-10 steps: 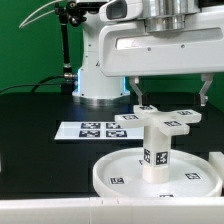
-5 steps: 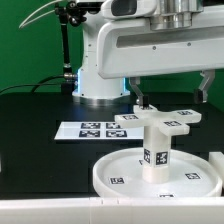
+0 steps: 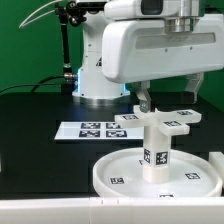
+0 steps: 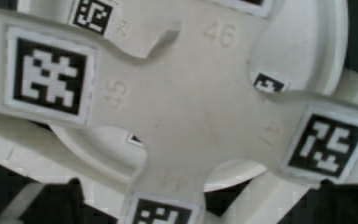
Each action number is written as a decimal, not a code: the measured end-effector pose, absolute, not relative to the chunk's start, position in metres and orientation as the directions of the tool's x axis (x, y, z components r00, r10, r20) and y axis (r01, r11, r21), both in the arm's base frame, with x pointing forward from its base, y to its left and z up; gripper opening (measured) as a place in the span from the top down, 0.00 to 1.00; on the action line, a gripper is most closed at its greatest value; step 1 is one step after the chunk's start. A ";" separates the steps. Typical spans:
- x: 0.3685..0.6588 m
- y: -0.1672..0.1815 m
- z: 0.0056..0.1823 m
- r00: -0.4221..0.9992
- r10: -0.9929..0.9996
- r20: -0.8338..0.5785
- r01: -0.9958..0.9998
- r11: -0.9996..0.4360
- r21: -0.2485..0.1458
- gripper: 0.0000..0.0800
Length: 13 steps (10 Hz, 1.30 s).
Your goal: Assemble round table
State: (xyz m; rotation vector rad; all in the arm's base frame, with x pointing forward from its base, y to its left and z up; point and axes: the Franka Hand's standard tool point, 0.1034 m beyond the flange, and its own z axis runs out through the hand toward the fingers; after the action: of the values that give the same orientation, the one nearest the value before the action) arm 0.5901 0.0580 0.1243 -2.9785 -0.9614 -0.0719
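The large rimmed round disc (image 3: 120, 172) lies flat at the front of the black table. The short cylinder leg (image 3: 157, 150) stands upright on its middle. The cross-shaped four-arm piece (image 3: 162, 119) sits on top of the leg. It fills the wrist view (image 4: 176, 100), with tags on its arms. My gripper (image 3: 170, 98) hangs just above and behind the cross piece. Its two fingers (image 3: 143, 100) are spread wide apart and I see nothing held between them. Two dark fingers show at the bottom corners of the wrist view.
The marker board (image 3: 92, 130) lies flat on the table at the exterior view's left of the cross piece. The white robot base (image 3: 100, 85) stands behind it. A white rail (image 3: 45, 212) runs along the front edge, and another white block (image 3: 216, 165) is at the right.
The hand has turned in place, and its fingers now stand closer together in the exterior view. The disc, leg and cross piece have not moved.
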 end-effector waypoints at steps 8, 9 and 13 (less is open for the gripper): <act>0.589 0.048 0.121 0.484 0.875 0.001 0.874 -0.484 0.038 0.19; 0.588 0.048 0.121 0.498 0.867 0.001 0.866 -0.498 0.037 0.19; 0.580 0.046 0.111 0.499 0.867 -0.005 0.866 -0.498 0.032 0.19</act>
State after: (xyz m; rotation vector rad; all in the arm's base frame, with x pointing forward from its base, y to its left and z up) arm 0.5798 0.0463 0.1114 -2.7458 -1.5884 -0.0185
